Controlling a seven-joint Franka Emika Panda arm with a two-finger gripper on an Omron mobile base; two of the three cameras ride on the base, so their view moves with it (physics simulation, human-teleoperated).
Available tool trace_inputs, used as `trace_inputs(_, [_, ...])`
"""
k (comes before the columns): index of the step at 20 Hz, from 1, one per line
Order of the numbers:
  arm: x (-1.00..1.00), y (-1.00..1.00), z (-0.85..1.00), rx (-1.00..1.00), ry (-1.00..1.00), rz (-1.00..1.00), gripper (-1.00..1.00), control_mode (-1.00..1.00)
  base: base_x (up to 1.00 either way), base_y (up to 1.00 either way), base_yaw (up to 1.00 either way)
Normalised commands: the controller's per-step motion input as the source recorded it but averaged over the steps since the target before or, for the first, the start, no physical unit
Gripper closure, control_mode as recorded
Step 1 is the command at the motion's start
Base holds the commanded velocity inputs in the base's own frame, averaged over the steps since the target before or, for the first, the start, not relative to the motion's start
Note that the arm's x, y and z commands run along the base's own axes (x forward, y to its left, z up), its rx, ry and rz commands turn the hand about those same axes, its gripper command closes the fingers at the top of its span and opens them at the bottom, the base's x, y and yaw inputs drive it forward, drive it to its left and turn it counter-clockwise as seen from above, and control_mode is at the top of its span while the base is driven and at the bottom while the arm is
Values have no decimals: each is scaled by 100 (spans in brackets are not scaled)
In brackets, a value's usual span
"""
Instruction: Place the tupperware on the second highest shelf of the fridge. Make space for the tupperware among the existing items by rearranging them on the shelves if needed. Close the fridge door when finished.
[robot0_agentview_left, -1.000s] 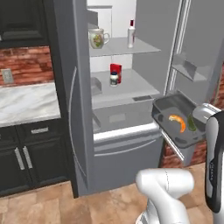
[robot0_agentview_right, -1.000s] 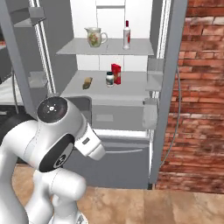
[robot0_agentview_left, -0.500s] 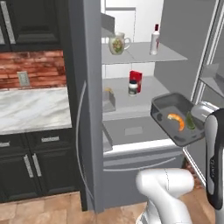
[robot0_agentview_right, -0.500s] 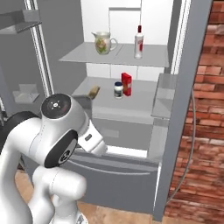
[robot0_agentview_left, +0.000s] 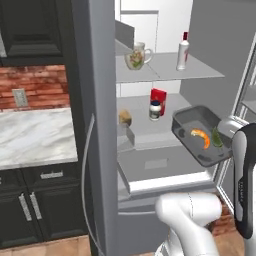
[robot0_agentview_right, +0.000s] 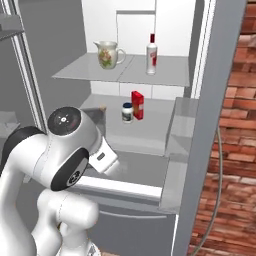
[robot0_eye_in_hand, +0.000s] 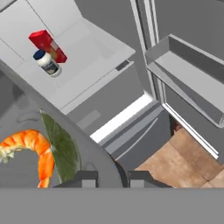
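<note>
Two base views flank arm from behind, facing open fridge (robot0_agentview_left: 150, 75) close up, sharing shelves (robot0_agentview_right: 125, 70). Hand view looks down past tupperware (robot0_eye_in_hand: 52, 144) rim.

Likely a home kitchen: fridge (robot0_agentview_left: 100, 125), marble counter (robot0_agentview_left: 35, 135), brick backsplash (robot0_agentview_left: 35, 87).

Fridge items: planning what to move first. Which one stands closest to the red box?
The small dark-lidded jar, right beside the red box; mug and bottle stand one shelf higher.
</note>
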Motion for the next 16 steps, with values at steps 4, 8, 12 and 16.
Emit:
trace_inputs(4, [0, 0, 0, 0, 0, 0, 100, 100, 67, 0, -1])
trace_inputs(8, [0, 0, 0, 0, 0, 0, 100, 100, 40, 0, -4])
trace_inputs(12, [0, 0, -49, -2, -1, -9, 100, -100, 0, 0, -2])
trace_inputs(16, [0, -8, -60, -3, 0, -27, 100, -100, 0, 0, 0])
